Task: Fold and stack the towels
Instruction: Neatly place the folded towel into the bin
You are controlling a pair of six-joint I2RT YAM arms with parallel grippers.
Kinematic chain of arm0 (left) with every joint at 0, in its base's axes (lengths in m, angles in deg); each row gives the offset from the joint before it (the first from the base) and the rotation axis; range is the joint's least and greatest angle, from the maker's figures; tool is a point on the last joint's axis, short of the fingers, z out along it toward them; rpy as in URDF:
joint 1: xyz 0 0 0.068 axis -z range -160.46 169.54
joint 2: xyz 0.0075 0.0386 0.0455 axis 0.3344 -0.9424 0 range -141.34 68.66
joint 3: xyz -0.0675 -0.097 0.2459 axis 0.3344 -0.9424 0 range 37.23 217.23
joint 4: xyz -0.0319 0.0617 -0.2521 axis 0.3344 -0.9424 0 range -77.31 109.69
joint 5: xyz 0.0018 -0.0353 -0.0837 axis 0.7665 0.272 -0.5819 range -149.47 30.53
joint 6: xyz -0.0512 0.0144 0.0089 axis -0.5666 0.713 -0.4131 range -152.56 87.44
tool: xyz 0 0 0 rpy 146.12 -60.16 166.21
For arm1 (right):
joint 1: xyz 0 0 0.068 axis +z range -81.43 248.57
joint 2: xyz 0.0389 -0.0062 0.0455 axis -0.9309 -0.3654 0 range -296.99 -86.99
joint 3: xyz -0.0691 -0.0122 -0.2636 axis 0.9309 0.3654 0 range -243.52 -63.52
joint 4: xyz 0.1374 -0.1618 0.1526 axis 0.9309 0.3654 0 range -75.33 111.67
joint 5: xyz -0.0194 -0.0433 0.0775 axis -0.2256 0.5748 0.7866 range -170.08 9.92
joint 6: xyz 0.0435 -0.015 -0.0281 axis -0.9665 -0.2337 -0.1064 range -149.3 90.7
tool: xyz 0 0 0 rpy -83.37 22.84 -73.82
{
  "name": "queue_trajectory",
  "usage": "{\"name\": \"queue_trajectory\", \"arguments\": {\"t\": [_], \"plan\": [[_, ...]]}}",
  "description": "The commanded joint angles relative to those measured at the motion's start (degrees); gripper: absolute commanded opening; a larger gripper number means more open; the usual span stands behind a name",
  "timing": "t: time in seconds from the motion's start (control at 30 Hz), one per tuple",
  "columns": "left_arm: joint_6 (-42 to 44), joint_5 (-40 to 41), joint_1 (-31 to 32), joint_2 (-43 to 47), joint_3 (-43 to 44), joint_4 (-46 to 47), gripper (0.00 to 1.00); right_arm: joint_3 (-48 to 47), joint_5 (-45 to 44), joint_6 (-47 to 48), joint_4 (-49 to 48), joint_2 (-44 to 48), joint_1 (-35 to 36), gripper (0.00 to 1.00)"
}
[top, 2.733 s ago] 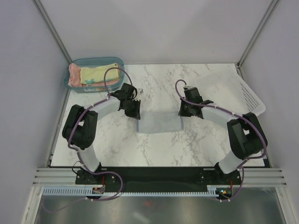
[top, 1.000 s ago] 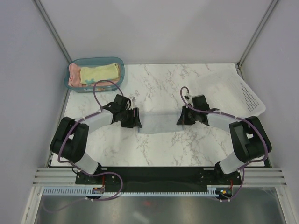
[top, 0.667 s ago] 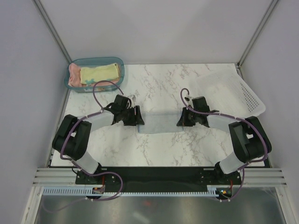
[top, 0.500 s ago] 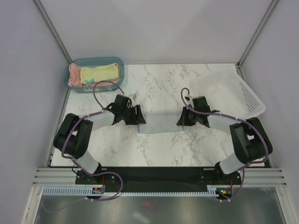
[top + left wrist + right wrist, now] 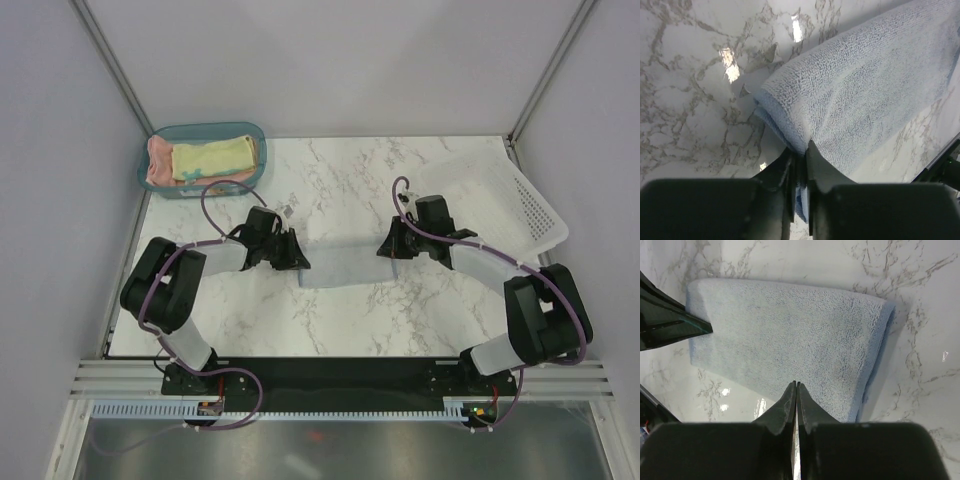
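Towel work on a white marble-patterned table (image 5: 330, 180). Small light blue terry towel (image 5: 345, 263), folded into a flat band, lying on the tabletop between the 2 grippers.

Left gripper (image 5: 296, 260) low at the towel's left end, jaws clamped on the rounded fold there. In the left wrist view, black fingers (image 5: 782, 172) nearly together with blue cloth bunched between them, and the rest of the band running away up and to the right of the tool.

Right gripper (image 5: 392, 250) at the towel's right end, jaws pressed tight together. In the right wrist view, tips just over the near edge of the cloth; cannot tell whether any cloth is caught between them. Ahead of those fingers, towel spread flat, doubled edge on its right side, dark wedge of the left gripper touching its left end.

Well beyond the left gripper, at the table's far-left corner: teal plastic bin (image 5: 205, 128) holding a folded salmon-pink towel (image 5: 158, 160) with a pale yellow teal-printed towel (image 5: 212, 157) lying on it.

Off to the right of the right gripper: white perforated plastic basket (image 5: 520, 205) at the table's right edge.
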Motion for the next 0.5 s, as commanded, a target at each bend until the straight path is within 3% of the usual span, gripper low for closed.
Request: {"name": "queue_trajectory", "arguments": {"t": [0.0, 0.07, 0.2, 0.3, 0.4, 0.47], "plan": [[-0.35, 1.26, 0.31, -1.52, -0.16, -4.67, 0.12, -2.84, 1.03, -0.68, 1.86, 4.8, 0.02, 0.08], [-0.09, 1.7, 0.31, -1.25, 1.95, -6.86, 0.02, -3.89, 0.68, -1.2, 2.74, 6.56, 0.02, 0.09], [2.72, 4.94, 1.1, -0.38, 10.81, -17.65, 0.02, -5.82, 0.33, -2.0, 5.55, 12.0, 0.02, 0.12], [4.3, 7.76, 1.63, 0.24, 16.52, -24.33, 0.02, -6.7, -0.99, -3.57, 6.26, 15.18, 0.02, 0.19], [5.97, 11.0, 1.72, -1.07, 22.5, -29.71, 0.02, -7.93, -0.9, -4.28, 7.22, 17.2, 0.02, 0.32], [7.12, 12.94, 1.72, -2.04, 25.24, -34.37, 0.02, -9.08, -0.73, -4.81, 7.75, 18.08, 0.02, 0.54]]}}
